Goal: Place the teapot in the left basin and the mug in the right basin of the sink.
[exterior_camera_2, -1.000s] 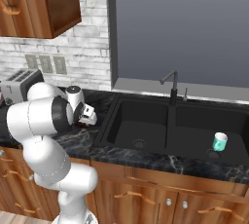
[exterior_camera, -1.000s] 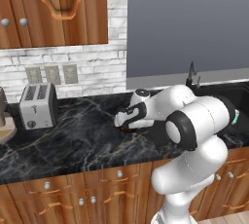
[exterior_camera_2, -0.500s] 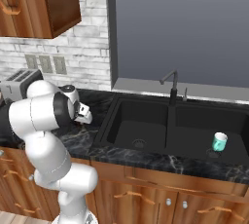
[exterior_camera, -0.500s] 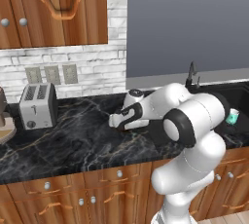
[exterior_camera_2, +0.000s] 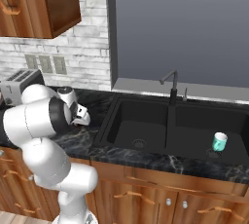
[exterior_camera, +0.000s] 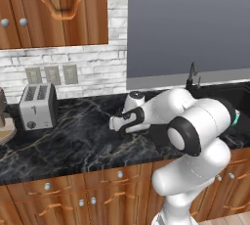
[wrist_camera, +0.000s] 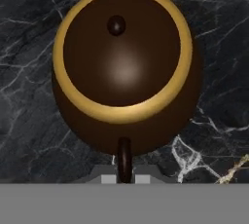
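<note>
Looking straight down along my hand, I see the teapot (wrist_camera: 124,67) right beneath me on the black marble counter (wrist_camera: 29,121), well to the left of the sink (exterior_camera_2: 170,125) and not yet in either basin. My gripper (wrist_camera: 125,177) has its jaws drawn together on the thin dark handle loop (wrist_camera: 124,157) that sticks out of the pot's near side, and the loop sits squarely between my pale finger pads (wrist_camera: 109,179). From the base cameras my hand (exterior_camera: 122,120) is low over the counter, between the toaster (exterior_camera: 36,106) and the sink's left edge. I judge the pot to be rigid and ceramic, glossy and round, so the body itself would be slippery and too wide for my jaws; the handle is the sensible hold. Gripped there, though, the weight hangs off to one side, so I expect the pot to want to swing or pivot about the loop when lifted, and a hard knock on the sink wall could chip it. A slow, level lift should suit it, then a carry rightward to the left basin (exterior_camera_2: 138,133), the narrower one beside the divider. The mug (exterior_camera_2: 219,141) already stands upright in the right basin (exterior_camera_2: 194,135), close to its drain, so that half of the job looks done.
</note>
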You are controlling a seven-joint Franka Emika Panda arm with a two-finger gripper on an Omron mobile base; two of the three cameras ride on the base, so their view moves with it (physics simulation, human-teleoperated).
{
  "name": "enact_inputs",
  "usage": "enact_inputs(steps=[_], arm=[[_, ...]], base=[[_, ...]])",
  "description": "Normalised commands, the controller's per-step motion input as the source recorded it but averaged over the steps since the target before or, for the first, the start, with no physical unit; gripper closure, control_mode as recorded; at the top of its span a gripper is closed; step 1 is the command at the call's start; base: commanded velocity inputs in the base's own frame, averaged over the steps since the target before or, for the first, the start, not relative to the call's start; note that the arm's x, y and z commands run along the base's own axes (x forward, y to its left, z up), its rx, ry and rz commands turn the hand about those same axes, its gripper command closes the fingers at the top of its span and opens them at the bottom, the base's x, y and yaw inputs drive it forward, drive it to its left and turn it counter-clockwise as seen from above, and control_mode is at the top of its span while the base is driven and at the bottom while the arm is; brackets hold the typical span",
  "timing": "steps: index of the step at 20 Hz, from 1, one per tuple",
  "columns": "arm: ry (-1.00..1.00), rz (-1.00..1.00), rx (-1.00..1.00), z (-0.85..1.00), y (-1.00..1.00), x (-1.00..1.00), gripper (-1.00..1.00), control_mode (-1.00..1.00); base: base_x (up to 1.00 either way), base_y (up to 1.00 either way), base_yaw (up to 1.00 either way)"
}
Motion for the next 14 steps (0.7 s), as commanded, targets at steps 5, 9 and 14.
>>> enact_inputs(steps=[5,9,14], arm=[[-0.06,0.0,0.0,0.0,0.0,-0.35,1.0,-1.0],[-0.08,-0.01,0.0,0.0,-0.12,-0.17,1.0,-1.0],[-0.08,-0.04,-0.05,0.16,-0.35,0.0,1.0,-1.0]], base=[[0.0,0.0,0.0],[0.0,0.0,0.0],[0.0,0.0,0.0]])
